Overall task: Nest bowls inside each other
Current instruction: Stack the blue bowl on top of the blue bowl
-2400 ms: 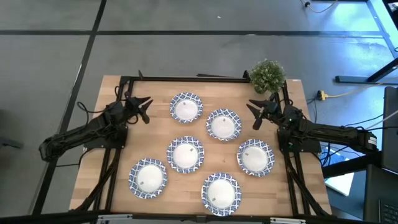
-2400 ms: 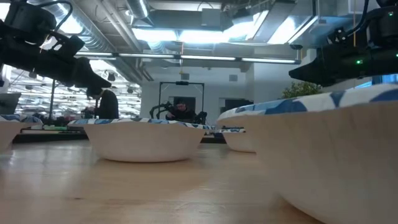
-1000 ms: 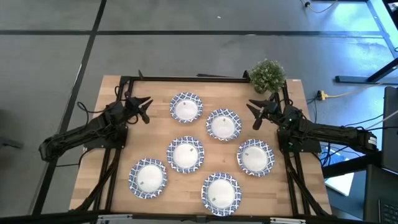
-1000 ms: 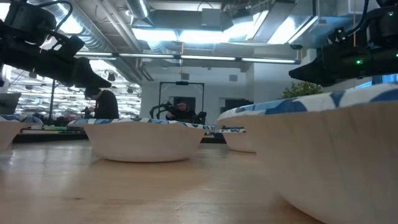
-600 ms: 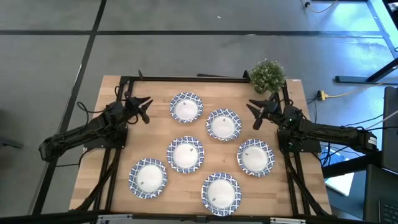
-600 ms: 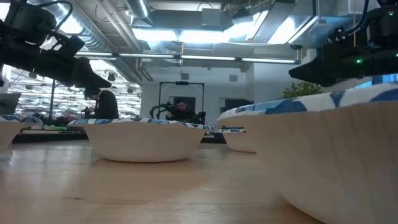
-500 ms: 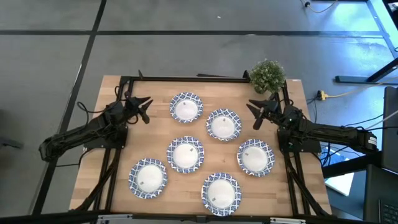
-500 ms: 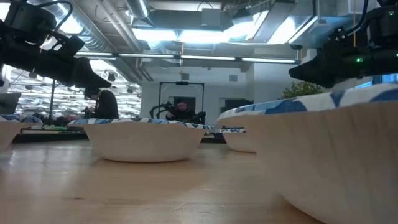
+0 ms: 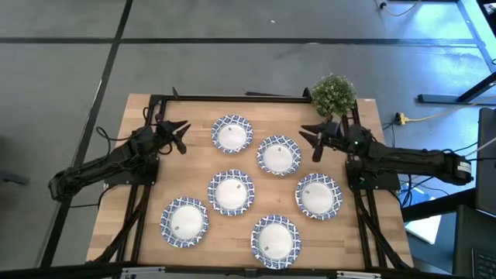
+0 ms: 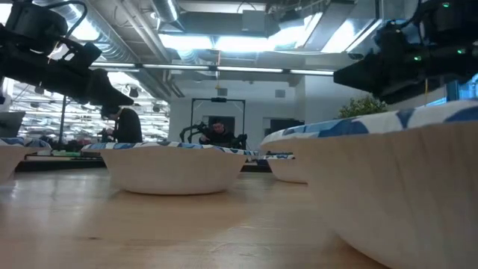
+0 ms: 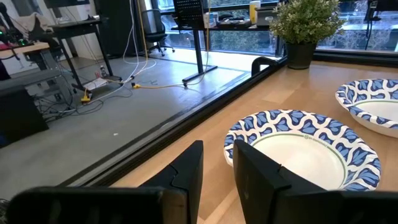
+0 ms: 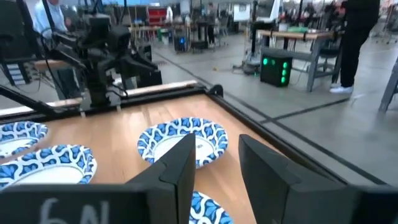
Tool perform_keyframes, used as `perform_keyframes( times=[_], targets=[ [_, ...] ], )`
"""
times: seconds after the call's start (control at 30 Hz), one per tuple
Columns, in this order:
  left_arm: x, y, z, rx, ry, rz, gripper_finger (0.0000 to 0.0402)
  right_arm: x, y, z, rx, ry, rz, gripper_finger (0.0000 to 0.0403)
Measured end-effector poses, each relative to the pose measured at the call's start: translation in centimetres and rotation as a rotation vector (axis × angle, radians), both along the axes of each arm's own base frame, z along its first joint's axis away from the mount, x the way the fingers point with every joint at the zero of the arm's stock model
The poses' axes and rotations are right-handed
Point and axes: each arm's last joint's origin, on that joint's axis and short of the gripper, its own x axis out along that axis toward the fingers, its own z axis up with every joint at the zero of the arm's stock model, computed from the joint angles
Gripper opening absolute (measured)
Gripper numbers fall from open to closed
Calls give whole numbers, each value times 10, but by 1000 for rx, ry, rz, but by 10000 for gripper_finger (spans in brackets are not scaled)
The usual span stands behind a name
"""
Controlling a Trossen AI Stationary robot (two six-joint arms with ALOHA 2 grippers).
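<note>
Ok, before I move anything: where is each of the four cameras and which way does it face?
High: overhead, straight down on table, six bowls, both arms.
Low: table height, level across, bowls close; both arms above.
Left wrist: past left end effector, open, toward far-left bowl and plant.
Right wrist: past right end effector, open; shares that bowl and left arm.

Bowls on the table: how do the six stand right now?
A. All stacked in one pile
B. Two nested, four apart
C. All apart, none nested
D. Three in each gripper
C. The high view shows six bowls lying singly on the table, none inside another, both grippers empty.
</note>
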Motion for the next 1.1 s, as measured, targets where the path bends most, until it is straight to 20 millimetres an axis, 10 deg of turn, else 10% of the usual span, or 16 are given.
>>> perform_keyframes(
  times=[0.43, 1.1],
  targets=[
    [0, 0, 0, 0, 0, 0, 82, 24, -9, 39, 27, -62, 3, 124],
    [0, 0, 0, 0, 0, 0, 82, 28, -10, 33, 127, -47, 16, 124]
  ],
)
